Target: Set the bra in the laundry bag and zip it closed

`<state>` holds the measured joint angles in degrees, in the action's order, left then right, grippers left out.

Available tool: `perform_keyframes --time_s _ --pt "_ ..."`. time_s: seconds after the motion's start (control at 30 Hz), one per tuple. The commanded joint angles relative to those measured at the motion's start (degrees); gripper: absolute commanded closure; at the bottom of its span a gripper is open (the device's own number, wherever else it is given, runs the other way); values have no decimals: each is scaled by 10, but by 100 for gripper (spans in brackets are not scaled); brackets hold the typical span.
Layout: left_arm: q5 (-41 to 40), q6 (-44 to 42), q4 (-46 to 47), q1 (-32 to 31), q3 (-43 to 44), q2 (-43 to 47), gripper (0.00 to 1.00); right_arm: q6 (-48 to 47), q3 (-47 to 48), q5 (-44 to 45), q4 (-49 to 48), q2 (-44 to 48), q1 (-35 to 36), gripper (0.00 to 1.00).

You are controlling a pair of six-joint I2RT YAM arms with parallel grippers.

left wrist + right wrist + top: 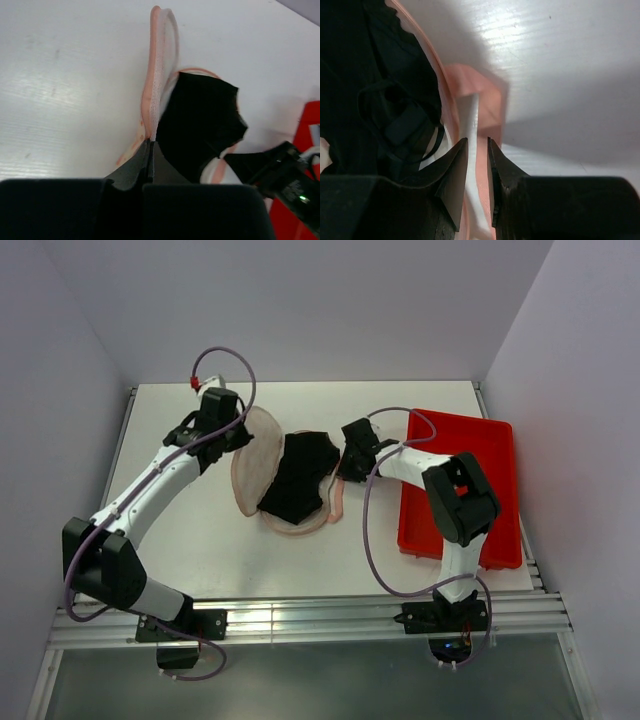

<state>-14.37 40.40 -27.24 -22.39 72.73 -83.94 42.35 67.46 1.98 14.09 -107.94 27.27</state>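
The laundry bag [262,455] lies open mid-table, a beige-pink pouch with a pink zipper rim. Its left lobe is lifted on edge, and in the left wrist view [157,70] it stands upright. The black bra [297,478] lies on the flat lobe, and it also shows in the left wrist view [200,122] and the right wrist view [375,95]. My left gripper [242,440] is shut on the raised lobe's rim [150,142]. My right gripper [342,475] is part open over the bag's right rim, and the white and pink edge [480,110] fills the narrow gap between its fingers [477,141].
A red rectangular tray [500,490] lies at the right, under the right arm's elbow. White walls close the table at the back and both sides. My right gripper shows at the lower right of the left wrist view [287,177].
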Motion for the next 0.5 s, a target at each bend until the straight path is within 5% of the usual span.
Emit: perform_keyframes --time_s 0.0,0.47 --pt "2 21 12 -32 56 -35 100 2 27 0 -8 -21 5 71" --pt "24 51 43 -152 152 -162 100 5 37 -12 -20 -45 6 71"
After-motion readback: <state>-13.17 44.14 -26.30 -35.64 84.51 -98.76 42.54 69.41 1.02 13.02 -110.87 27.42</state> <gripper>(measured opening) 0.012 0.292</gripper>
